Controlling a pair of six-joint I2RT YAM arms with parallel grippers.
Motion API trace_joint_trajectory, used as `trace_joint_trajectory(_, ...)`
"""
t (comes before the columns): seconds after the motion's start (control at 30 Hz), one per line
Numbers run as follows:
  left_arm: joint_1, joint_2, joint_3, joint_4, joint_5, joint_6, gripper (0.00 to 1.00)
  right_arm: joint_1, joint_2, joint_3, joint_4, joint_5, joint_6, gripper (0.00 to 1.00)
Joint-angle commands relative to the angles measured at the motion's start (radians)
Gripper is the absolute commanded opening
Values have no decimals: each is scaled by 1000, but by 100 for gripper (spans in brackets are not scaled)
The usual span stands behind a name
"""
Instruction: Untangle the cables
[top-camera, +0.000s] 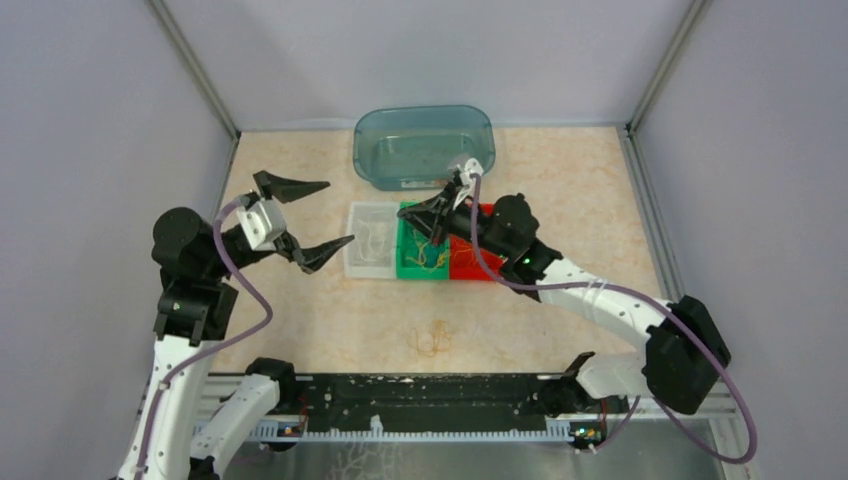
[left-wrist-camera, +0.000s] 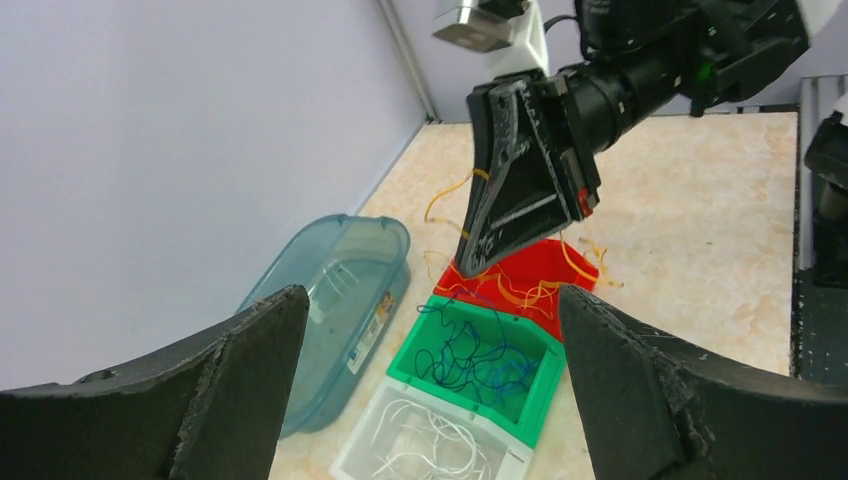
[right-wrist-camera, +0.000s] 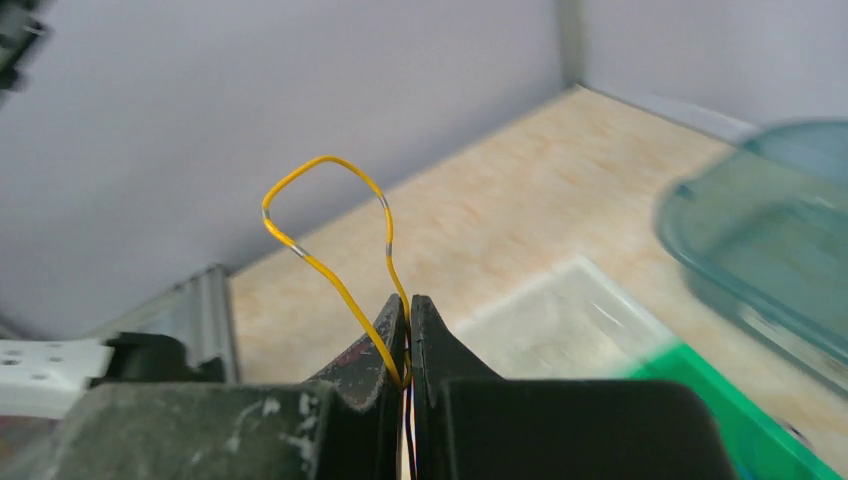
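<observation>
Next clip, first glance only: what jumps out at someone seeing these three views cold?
A thin yellow-orange wire loop pokes out of the right gripper, pinched shut on it above a row of small plastic bins. Below, white wires lie in the clear bin, blue wires in the green bin, orange wires over the red bin. At the left, the left gripper gapes wide open, empty.

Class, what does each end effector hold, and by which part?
Right end effector pinches the yellow cable by both strands below its loop; left end effector is open, empty.
</observation>
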Motion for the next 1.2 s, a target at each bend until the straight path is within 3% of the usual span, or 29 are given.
trace_joint_trajectory(0.0,1,20,29,-72,-102,16,100,-89,-100,-43,-260,196,-177,0)
trace_joint_trajectory(0.33,1,33,43,-126,-158,19,100,-234,18,-86,-333,457,-209,0)
trace_joint_trajectory(0.6,1,24,45,-137,-162,22,100,-257,217,-12,-346,600,-255,0)
trace_joint_trajectory(0.87,1,19,40,-133,-162,28,100,-261,254,-30,-280,640,-284,1)
trace_joint_trajectory(1.0,2,18,40,-129,-164,29,100,-261,247,-20,-299,630,-271,24)
trace_joint_trajectory(1.17,1,14,40,-128,-158,35,100,-261,200,-10,-312,624,-266,34)
